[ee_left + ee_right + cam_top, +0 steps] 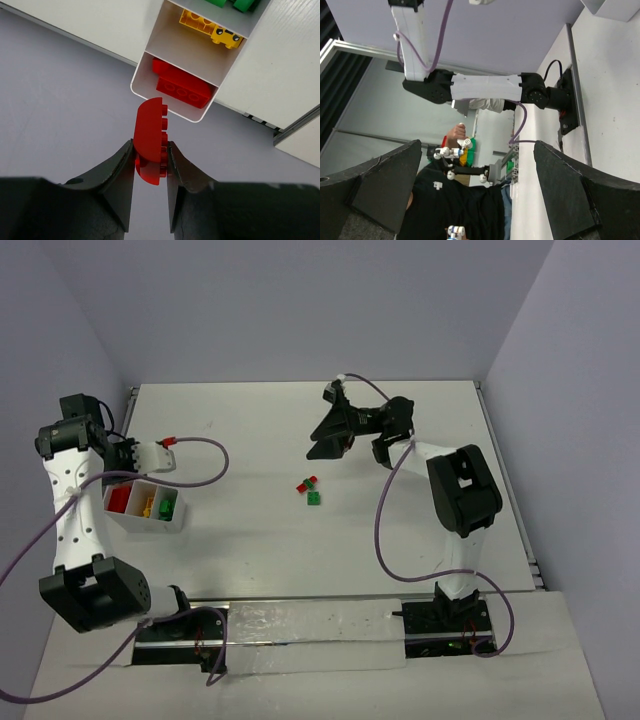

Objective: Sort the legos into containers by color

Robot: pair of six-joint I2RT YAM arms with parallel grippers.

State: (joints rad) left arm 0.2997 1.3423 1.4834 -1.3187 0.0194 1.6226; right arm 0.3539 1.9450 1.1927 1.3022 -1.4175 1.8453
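Note:
My left gripper (150,150) is shut on a red lego (151,137) with one rounded side, which sticks out past the fingertips. The white three-part container (141,67) lies just beyond it, holding red legos (181,88), yellow ones (212,28) and green ones (242,4), each colour in its own compartment. From above, the left gripper (163,444) hangs just behind the container (183,523). A small red and green pair (307,483) and a green lego (314,498) lie mid-table. My right gripper (322,440) is raised behind them, open and empty (476,145).
The left arm's purple cable (205,455) loops over the table beside the container. The table's left edge (128,405) and the wall run close behind the left gripper. In the right wrist view, the left arm (470,87) and a person (455,200) beyond the table show.

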